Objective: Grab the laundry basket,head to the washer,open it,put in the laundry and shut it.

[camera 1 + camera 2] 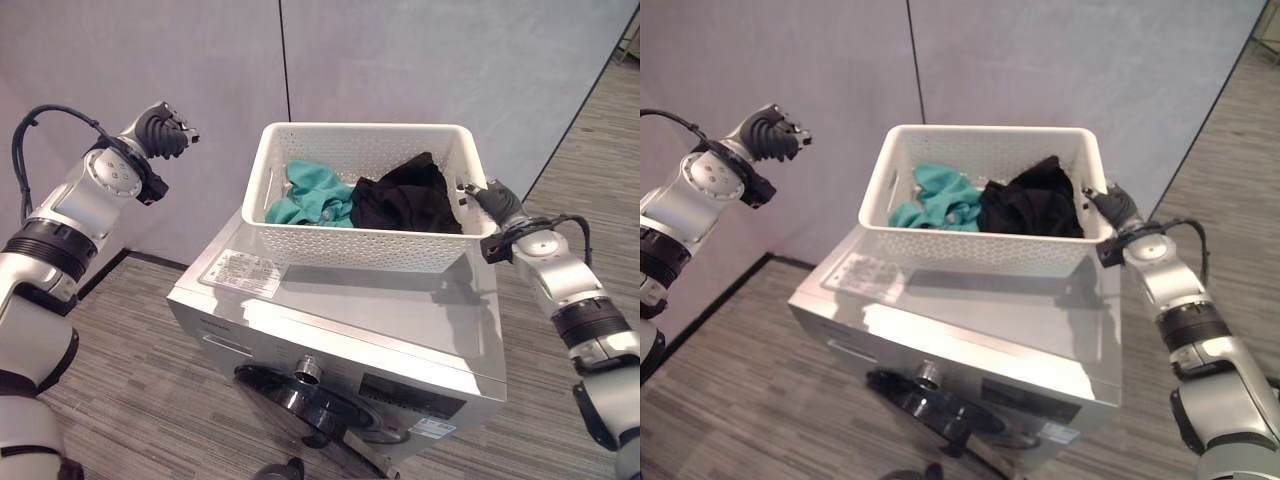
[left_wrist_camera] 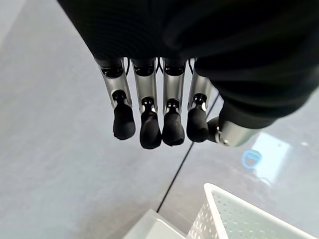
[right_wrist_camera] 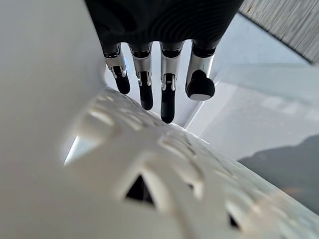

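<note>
A white perforated laundry basket (image 1: 350, 245) stands on top of the silver washer (image 1: 390, 315), towards its back. Inside lie a teal garment (image 1: 310, 195) and a black garment (image 1: 405, 195). My right hand (image 1: 497, 202) is at the basket's right rim, and its fingers (image 3: 168, 99) reach through the handle hole in the basket's wall (image 3: 149, 164). Off to the left and apart from the basket, my left hand (image 1: 165, 130) is raised with relaxed fingers (image 2: 149, 124) and holds nothing. The washer's round dark door (image 1: 320, 405) on the front is open.
Grey partition walls (image 1: 400, 60) rise right behind the washer. A white label (image 1: 243, 270) lies on the washer's top at its left, and a knob (image 1: 308, 370) sits above the door. Grey wood-pattern floor (image 1: 130, 380) spreads to the left and right.
</note>
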### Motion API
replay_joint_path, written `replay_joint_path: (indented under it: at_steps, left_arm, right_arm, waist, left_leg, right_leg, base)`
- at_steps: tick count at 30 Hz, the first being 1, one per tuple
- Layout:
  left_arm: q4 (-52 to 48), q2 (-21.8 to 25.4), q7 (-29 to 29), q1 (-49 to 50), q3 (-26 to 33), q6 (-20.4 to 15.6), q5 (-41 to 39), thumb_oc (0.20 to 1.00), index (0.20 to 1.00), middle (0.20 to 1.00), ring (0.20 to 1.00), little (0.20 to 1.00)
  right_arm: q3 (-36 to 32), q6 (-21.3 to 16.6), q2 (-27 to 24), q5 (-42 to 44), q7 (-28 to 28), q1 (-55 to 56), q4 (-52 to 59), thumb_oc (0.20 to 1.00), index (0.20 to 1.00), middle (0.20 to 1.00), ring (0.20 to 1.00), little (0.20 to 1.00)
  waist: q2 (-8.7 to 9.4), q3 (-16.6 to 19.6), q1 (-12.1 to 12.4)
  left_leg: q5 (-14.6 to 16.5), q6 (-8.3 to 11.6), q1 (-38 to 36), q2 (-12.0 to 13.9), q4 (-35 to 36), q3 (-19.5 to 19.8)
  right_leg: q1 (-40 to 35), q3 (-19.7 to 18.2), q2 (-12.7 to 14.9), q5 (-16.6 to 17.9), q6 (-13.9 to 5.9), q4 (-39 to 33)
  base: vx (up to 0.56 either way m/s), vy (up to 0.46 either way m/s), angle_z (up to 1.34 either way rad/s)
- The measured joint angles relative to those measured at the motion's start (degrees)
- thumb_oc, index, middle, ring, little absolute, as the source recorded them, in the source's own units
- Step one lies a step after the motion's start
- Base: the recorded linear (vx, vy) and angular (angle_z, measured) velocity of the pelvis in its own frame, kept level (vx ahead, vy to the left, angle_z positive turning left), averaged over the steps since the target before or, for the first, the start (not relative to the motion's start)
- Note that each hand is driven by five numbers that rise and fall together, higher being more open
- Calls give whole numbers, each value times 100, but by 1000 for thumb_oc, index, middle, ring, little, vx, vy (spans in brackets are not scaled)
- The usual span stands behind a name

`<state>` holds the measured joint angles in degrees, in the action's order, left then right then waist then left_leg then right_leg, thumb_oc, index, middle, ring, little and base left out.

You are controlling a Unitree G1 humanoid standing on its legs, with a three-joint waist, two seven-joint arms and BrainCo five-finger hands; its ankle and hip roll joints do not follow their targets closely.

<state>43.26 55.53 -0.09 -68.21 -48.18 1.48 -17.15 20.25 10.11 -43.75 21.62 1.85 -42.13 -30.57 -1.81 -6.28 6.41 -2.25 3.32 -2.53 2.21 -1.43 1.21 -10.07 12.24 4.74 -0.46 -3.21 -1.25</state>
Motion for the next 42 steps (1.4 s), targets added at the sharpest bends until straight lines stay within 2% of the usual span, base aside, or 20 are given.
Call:
replay_joint_path:
  at_steps: [3, 5, 7, 8, 11, 14, 19, 24, 29, 30, 33, 34, 36, 37, 39, 41, 42]
  left_arm:
    - [9, -72, 4, 1, 1, 3, -1, 200, 200, 200, 200, 200]
    - [41, -139, 3, 8, 2, 4, -2, 435, 435, 435, 435, 435]
    - [57, -203, 0, 10, 6, 4, -4, 881, 881, 881, 881, 881]
    - [58, -205, 0, 10, 6, 5, -4, 1000, 1000, 1000, 1000, 1000]
    - [80, -257, 0, 46, 21, 5, -88, 1000, 1000, 1000, 1000, 1000]
    - [259, -296, 0, 84, 27, 21, -128, 1000, 1000, 1000, 1000, 1000]
    - [277, -296, 5, 83, 68, 34, -293, 1000, 1000, 1000, 1000, 1000]
    - [276, -121, 42, 81, 106, 7, -309, 1000, 1000, 1000, 1000, 1000]
    - [264, -52, 159, 98, 570, -2, -402, 1000, 1000, 1000, 1000, 1000]
    - [215, -35, 263, 106, 929, -12, -552, 1000, 1000, 1000, 1000, 1000]
    - [-73, 49, 381, 222, 1183, -17, -767, 1000, 1000, 1000, 1000, 1000]
    - [-662, 137, 433, 511, 1586, -89, -934, 1000, 1000, 1000, 1000, 1000]
    - [-935, 255, 456, 758, 1669, -209, -1000, 1000, 1000, 1000, 1000, 1000]
    - [-1273, 265, 469, 1099, 1927, -217, -1001, 1000, 1000, 1000, 1000, 1000]
    - [-2215, 345, 488, 2016, 2584, -345, -1005, 1000, 1000, 1000, 1000, 1000]
    - [-2509, 390, 474, 2590, 2823, -341, -1003, 1000, 1000, 1000, 1000, 1000]
    - [-2945, 375, 451, 3375, 3346, -307, -998, 1000, 1000, 1000, 1000, 1000]
  right_arm:
    - [-85, 10, 7, -7, 2, 54, -13, 200, 200, 200, 200, 200]
    - [-174, 11, 30, -17, 3, 89, -12, 200, 200, 200, 200, 200]
    - [-254, 12, 33, -24, 2, 134, -7, 200, 200, 200, 200, 200]
    - [-288, 22, 33, -49, 3, 145, -9, 1000, 1000, 1000, 1000, 1000]
    - [-681, -22, 50, -48, 65, 386, -192, 1000, 1000, 1000, 1000, 1000]
    - [-750, 35, 73, -27, 127, 418, -452, 1000, 1000, 1000, 1000, 1000]
    - [-702, 145, 74, 52, 155, 440, -495, 1000, 1000, 1000, 1000, 1000]
    - [-364, 147, -129, 281, 4, 386, -386, 1000, 1000, 1000, 1000, 1000]
    - [-350, 116, -225, 600, -65, 356, 63, 1000, 1000, 1000, 1000, 1000]
    - [-395, -20, -232, 778, -47, 353, 346, 1000, 1000, 1000, 1000, 1000]
    - [-520, -25, -254, 939, 36, 391, 413, 1000, 1000, 1000, 1000, 1000]
    - [-997, -73, -384, 961, 63, 778, 869, 1000, 1000, 1000, 1000, 1000]
    - [-1283, -160, -456, 959, 107, 968, 1047, 1000, 1000, 1000, 1000, 1000]
    - [-1684, -167, -566, 955, 174, 1339, 1345, 1000, 1000, 1000, 1000, 1000]
    - [-2660, -333, -653, 917, 196, 2208, 1977, 1000, 1000, 1000, 1000, 1000]
    - [-3175, -354, -662, 894, 289, 2656, 2064, 1000, 1000, 1000, 1000, 1000]
    - [-3625, -362, -597, 829, 324, 3224, 2289, 1000, 1000, 1000, 1000, 1000]
  waist:
    - [44, 24, -71]
    - [45, 25, -61]
    - [45, 25, -65]
    - [46, 25, -67]
    - [52, 27, -68]
    - [52, 27, -87]
    - [54, 25, -95]
    - [61, 22, -101]
    - [82, 7, -108]
    - [100, -16, -109]
    - [109, -75, -113]
    - [110, -172, -84]
    - [112, -200, -106]
    - [101, -215, -120]
    - [99, -254, -101]
    - [100, -271, -128]
    - [96, -291, -187]
  left_leg:
    - [-1, -1, 82, -19, -42, 121]
    - [-1, -1, 83, -21, -44, 128]
    - [-1, -1, 82, -22, -44, 131]
    - [-1, -1, 81, -22, -44, 131]
    - [-1, -1, 79, -28, -47, 154]
    - [-1, -2, 73, -28, -45, 153]
    - [-1, -3, 63, -26, -44, 144]
    - [0, -4, 57, -18, -37, 126]
    - [1, -3, 59, -9, -30, 112]
    - [1, -4, 57, -9, -27, 108]
    - [2, -5, 63, -10, -24, 104]
    - [2, -5, 69, -12, -20, 114]
    - [7, -11, 68, -12, -17, 104]
    - [14, -20, 66, -15, -9, 99]
    - [17, -24, 62, -32, 24, 111]
    - [18, -25, 63, -28, 30, 104]
    - [18, -27, 64, -32, 49, 99]
  right_leg:
    - [4, 119, 2, 0, 2, -3]
    - [1, 127, 2, -1, 3, 1]
    - [-1, 130, 3, -1, 3, 7]
    - [-2, 131, 3, -1, 3, 8]
    - [-15, 154, 5, -3, 5, 19]
    - [-20, 154, 6, -3, 6, 19]
    - [-23, 149, 7, -2, 5, 17]
    - [-21, 133, 6, -3, 5, 10]
    - [-12, 123, 2, -5, 5, -3]
    - [-13, 119, 0, -3, 4, -12]
    - [-4, 115, 2, -3, 4, -12]
    - [-3, 124, 3, -4, 5, -12]
    - [-1, 117, 3, -4, 5, -19]
    - [-3, 113, 2, -5, 4, -30]
    - [-18, 120, 7, -5, 2, -75]
    - [-18, 114, 5, -6, 3, -94]
    - [-16, 112, -3, -3, 0, -111]
  base:
    - [-6, 1, 19]
    - [1, -3, 3]
    - [0, 0, 0]
    - [0, 0, 0]
    - [-3, -13, 4]
    - [0, 0, 0]
    - [0, 0, 0]
    - [0, 0, 0]
    - [0, 0, 0]
    - [0, 0, 0]
    - [-10, -12, 1]
    - [0, 0, 0]
    - [-9, -16, -2]
    - [-23, -42, 1]
    - [-10, -17, 1]
    - [-10, -17, -2]
    - [-18, -34, 0]
